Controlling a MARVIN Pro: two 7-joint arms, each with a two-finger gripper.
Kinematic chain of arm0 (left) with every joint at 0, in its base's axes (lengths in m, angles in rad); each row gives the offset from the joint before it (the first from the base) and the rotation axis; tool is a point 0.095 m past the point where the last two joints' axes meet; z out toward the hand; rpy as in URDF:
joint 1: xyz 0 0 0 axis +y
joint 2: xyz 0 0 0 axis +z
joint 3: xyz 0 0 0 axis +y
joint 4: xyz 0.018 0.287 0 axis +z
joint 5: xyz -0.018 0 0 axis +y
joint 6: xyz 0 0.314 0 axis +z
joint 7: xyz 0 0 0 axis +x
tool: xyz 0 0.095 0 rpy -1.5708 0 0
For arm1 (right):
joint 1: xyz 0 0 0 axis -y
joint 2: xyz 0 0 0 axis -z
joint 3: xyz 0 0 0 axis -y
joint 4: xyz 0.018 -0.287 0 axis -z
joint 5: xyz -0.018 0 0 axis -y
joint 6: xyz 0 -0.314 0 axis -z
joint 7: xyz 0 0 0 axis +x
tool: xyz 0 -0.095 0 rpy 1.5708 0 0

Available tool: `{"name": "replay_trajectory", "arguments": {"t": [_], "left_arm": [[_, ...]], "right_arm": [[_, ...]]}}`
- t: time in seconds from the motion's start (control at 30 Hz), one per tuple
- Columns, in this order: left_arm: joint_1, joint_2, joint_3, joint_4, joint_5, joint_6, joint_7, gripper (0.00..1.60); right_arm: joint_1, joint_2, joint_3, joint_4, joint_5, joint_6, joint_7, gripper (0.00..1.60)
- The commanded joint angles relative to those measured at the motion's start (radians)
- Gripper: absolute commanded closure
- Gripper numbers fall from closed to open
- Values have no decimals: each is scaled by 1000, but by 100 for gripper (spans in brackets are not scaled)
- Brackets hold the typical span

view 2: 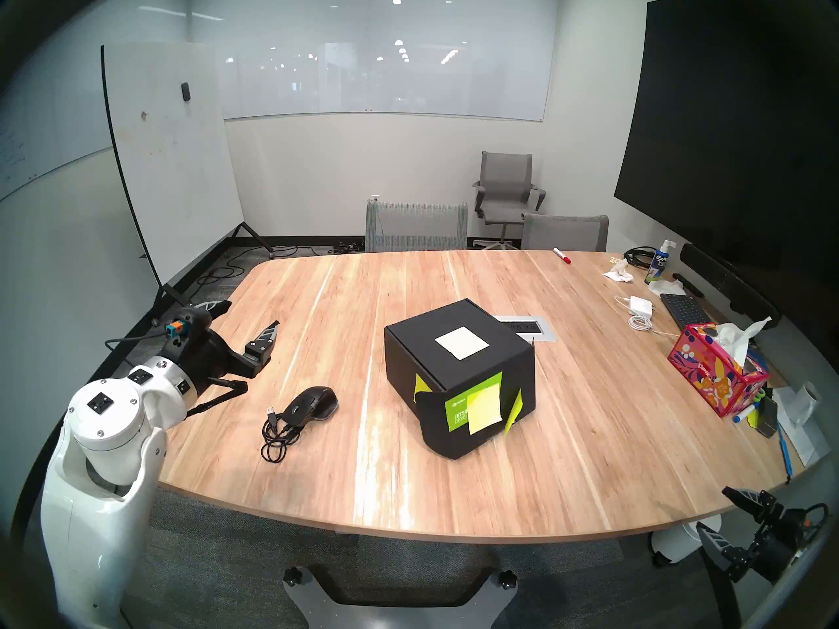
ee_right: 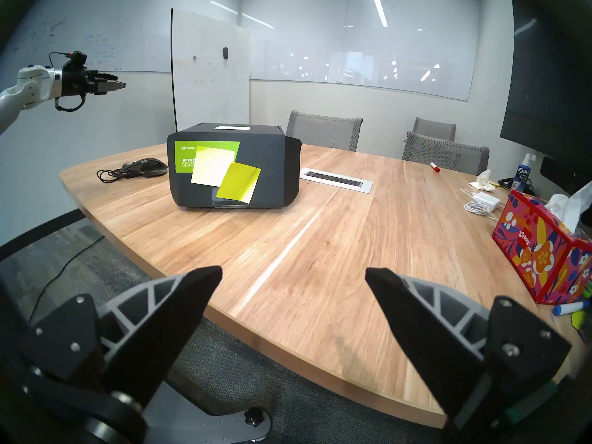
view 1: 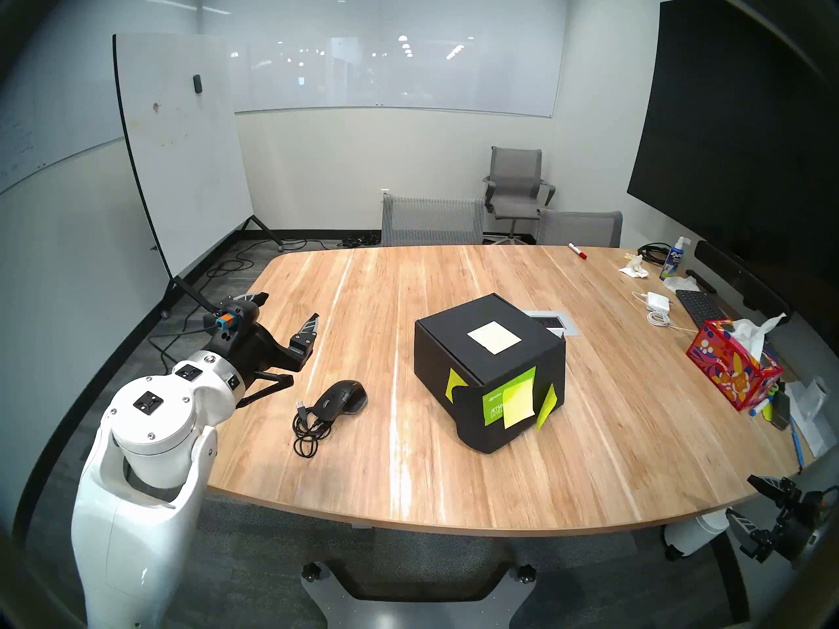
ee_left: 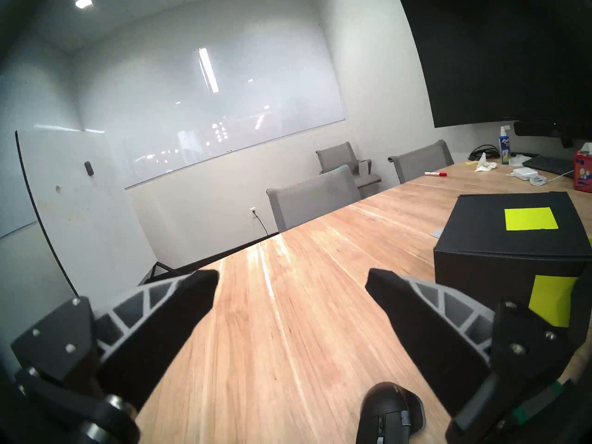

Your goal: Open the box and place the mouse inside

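Sat shut in the middle of the wooden table (view 1: 408, 478): the black box (view 1: 488, 369), lid flap down. Stuck on top, a cream square sticker (view 1: 494, 337). Stuck on the near side, a green label (view 1: 495, 399) and yellow sticky notes (view 1: 518, 403).

Lay flat on the table to the left of the box, well apart from it: the black mouse (view 1: 341, 399). Curled up just beside the mouse, on its near left: its thin black cable (view 1: 308, 428).

Hung in the air over the table's left edge, beyond the mouse: the left gripper (view 1: 288, 310). Spread wide open, with nothing held. Not touching the mouse. Showed up in the left wrist view too, low between the two fingers (ee_left: 179, 308).

Hung low by the near right corner of the table, off its edge: the right gripper (view 1: 749, 508). Wide open as well, and empty.

Far off on the right side: a red flowery tissue box (view 1: 733, 369), a white charger (view 1: 658, 300) and a black keyboard (view 1: 699, 308).
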Motion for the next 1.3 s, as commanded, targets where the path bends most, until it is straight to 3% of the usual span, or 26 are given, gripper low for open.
{"name": "replay_trajectory", "arguments": {"t": [0.0,0.47,0.87,1.27], "left_arm": [[-28,28,-14,26,-33,-10,-53,0],[-27,55,-25,72,-114,-2,-187,0],[-16,88,-33,110,-143,-77,-310,0],[-54,122,-19,133,-180,-53,-401,0]], "right_arm": [[-1,-2,9,-6,6,-1,1,0],[3,-4,11,-5,2,1,4,0],[7,-6,14,-6,-2,3,8,0],[11,-8,16,-6,-5,5,11,0]]}}
